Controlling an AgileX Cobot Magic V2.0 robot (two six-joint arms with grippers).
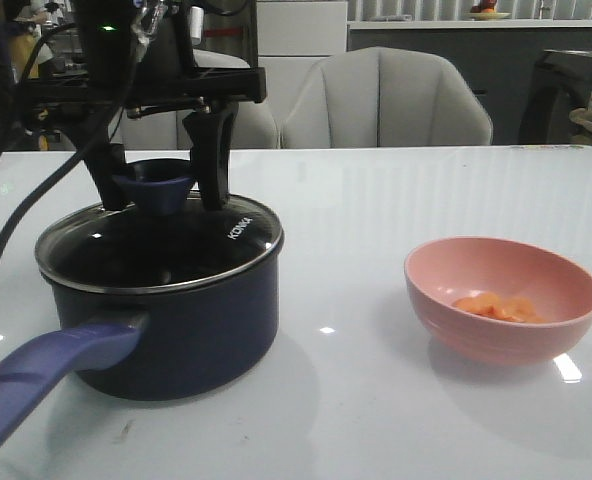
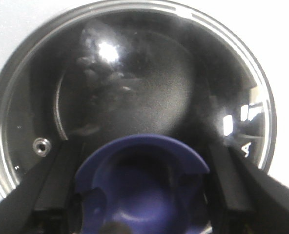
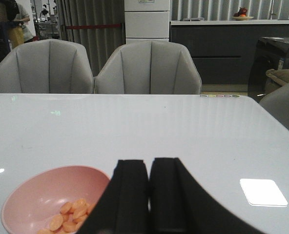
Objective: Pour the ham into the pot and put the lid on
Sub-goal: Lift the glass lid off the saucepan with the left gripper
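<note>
Item: my left gripper (image 1: 159,200), fingers wide astride the knob of the lid (image 1: 176,245) seated on the pot (image 1: 166,320) at left — the ham (image 1: 496,306) lies unpoured in the pink bowl (image 1: 546,275) at right, right gripper (image 3: 149,195) pinched closed — risk: covered too early.

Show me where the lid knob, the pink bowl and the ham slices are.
lid knob (image 1: 156,188): front view, on its blue flared side.
pink bowl (image 1: 476,270): front view, on the bare inner wall.
ham slices (image 3: 69,217): right wrist view, on the orange pile inside the bowl.
</note>
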